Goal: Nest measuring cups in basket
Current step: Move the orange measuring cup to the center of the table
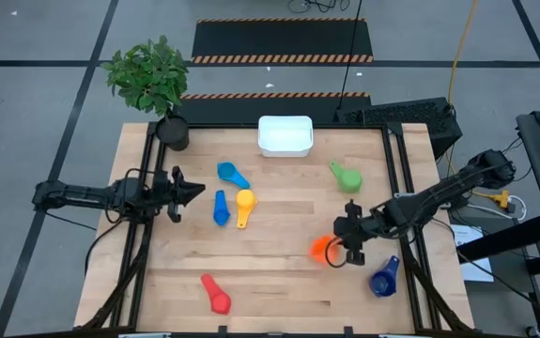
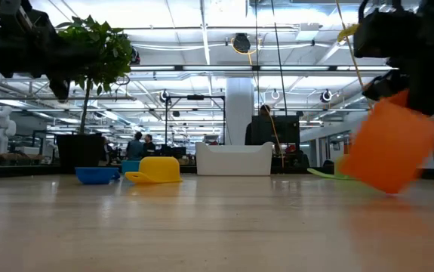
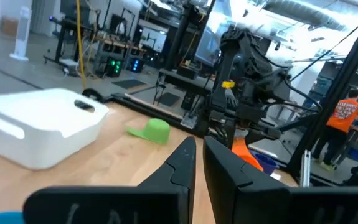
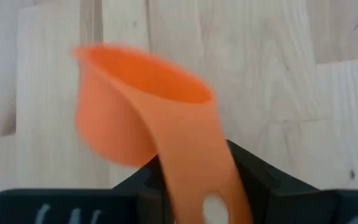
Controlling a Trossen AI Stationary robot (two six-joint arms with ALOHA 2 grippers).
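The right tool (image 1: 351, 246) pinches the orange measuring cup (image 1: 323, 248) by its handle, bowl hanging just clear of the desk (image 1: 279, 282). The white basket (image 1: 285, 135) sits well apart, at the far edge. The left tool (image 1: 187, 192) waits closed and empty.

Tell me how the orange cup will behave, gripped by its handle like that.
The orange cup looks like light, stiff plastic, so it probably won't droop. The right gripper jaws pinch only its thin, smooth handle, so the bowl may pivot or slip. It's blurred, so perhaps swinging.
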